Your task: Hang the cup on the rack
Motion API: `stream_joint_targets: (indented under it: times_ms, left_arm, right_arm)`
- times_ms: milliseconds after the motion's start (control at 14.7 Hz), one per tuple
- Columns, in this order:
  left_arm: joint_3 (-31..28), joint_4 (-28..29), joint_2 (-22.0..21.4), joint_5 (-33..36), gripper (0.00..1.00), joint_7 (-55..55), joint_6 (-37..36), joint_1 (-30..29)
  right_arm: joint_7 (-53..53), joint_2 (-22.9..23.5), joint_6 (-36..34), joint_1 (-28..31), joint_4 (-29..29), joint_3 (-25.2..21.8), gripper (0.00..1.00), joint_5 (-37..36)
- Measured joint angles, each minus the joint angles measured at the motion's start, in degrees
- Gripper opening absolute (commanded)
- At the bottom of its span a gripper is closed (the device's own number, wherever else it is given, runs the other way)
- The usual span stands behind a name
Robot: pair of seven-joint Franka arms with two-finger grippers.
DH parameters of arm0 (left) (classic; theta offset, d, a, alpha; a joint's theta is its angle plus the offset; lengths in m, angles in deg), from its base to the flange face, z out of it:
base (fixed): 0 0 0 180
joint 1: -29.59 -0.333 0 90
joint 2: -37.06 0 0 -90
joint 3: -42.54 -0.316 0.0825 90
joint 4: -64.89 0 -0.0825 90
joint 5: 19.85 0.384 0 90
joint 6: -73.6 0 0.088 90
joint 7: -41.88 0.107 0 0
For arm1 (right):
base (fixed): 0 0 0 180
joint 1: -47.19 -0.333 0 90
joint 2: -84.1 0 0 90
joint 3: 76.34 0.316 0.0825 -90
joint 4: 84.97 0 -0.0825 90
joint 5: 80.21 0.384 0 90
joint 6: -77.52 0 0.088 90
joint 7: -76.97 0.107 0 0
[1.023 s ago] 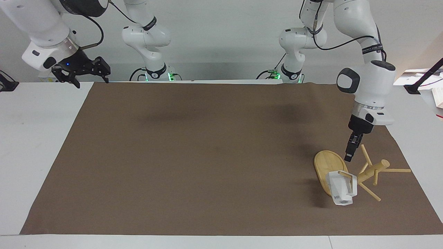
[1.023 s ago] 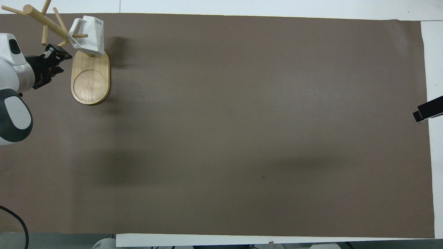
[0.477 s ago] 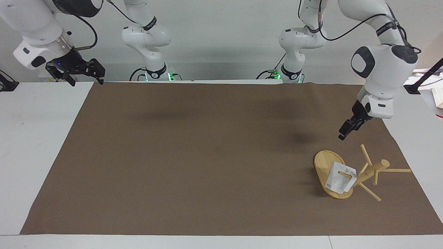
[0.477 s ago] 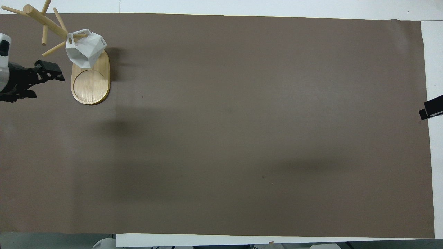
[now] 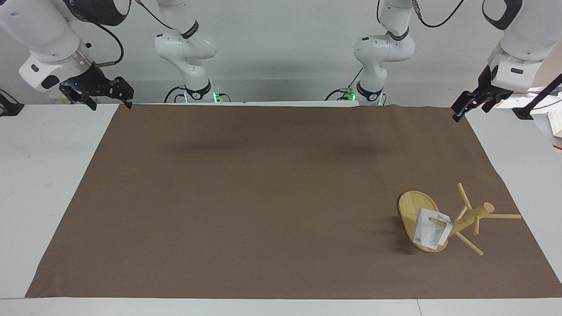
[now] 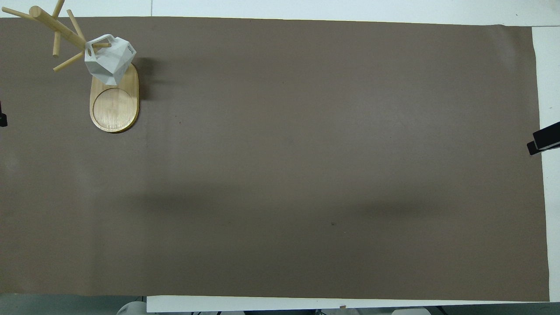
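Toward the left arm's end of the table I see the rack (image 5: 456, 221) standing on the brown mat (image 5: 263, 197), with the cup (image 5: 429, 232) hanging from one of its pegs by the handle, over the oval base. From the facing view I can read the peg passing through the handle and the cup dangling against the post side of the base. The overhead view (image 6: 109, 59) shows me the cup's faceted body covering the farther end of the base, and the bare nearer end with its round groove, which the facing view hardly shows.

My left gripper (image 5: 466, 104) is up in the air over the mat's corner at the robots' edge, well apart from the rack. Its fingers are apart. Overhead, only a dark sliver at the frame's edge could be it.

My right gripper (image 5: 103, 94) hangs over the white table by the mat's other corner at the robots' edge, fingers spread apart and holding nothing. Overhead gives me just a dark tip (image 6: 542, 142) of it at the frame's edge.
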Motion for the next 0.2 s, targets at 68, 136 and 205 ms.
stream_joint_targets:
  times_ms: [68,136,205]
  left_arm:
    - [0.0,0.0,0.2,0.1,1.00,1.2,-0.2,0.0]
    - [0.1,0.0,0.4,0.1,1.00,1.8,-0.2,0.0]
    - [0.1,0.0,0.5,0.2,1.00,2.1,-0.2,0.0]
  right_arm:
    - [0.0,0.0,0.0,0.0,0.0,0.0,1.00,0.0]
    - [0.0,0.0,0.0,-0.1,0.1,0.0,1.00,0.0]
    - [0.0,0.0,0.0,-0.1,0.1,0.0,1.00,0.0]
